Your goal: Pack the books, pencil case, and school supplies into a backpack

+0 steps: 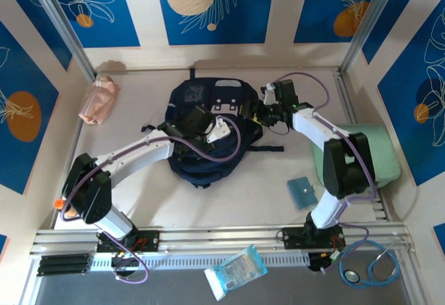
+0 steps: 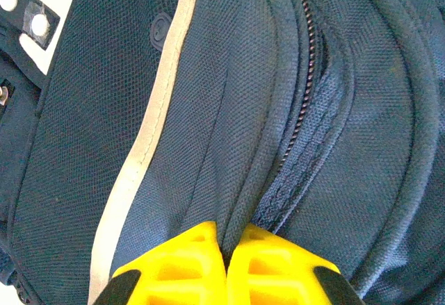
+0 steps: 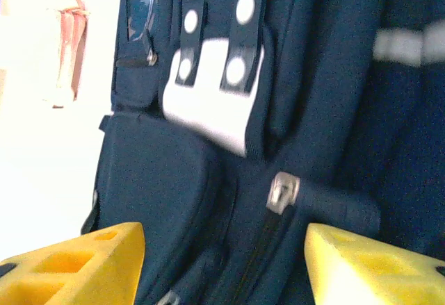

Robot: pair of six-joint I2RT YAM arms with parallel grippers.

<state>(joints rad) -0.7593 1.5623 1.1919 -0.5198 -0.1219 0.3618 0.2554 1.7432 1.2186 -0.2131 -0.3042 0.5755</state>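
The navy backpack (image 1: 201, 159) lies flat in the middle of the table. My left gripper (image 1: 203, 130) rests on top of it, and in the left wrist view this gripper (image 2: 226, 241) is shut on a raised fold of backpack (image 2: 361, 110) fabric beside a closed zipper (image 2: 306, 69). My right gripper (image 1: 261, 110) hovers at the bag's upper right. It stands open (image 3: 222, 239) over the backpack (image 3: 160, 180), with a metal zipper pull (image 3: 281, 192) between its fingers, untouched. The pink pencil case (image 1: 99, 100) lies far left. A teal pad (image 1: 302, 192) lies right of the bag. The books are out of view.
A mint-green case (image 1: 382, 153) sits at the right, partly behind my right arm. A plastic-wrapped packet (image 1: 236, 270) and a stethoscope (image 1: 368, 265) lie beyond the near rail. A small orange-capped item (image 1: 58, 202) sits by my left arm's base. Walls enclose three sides.
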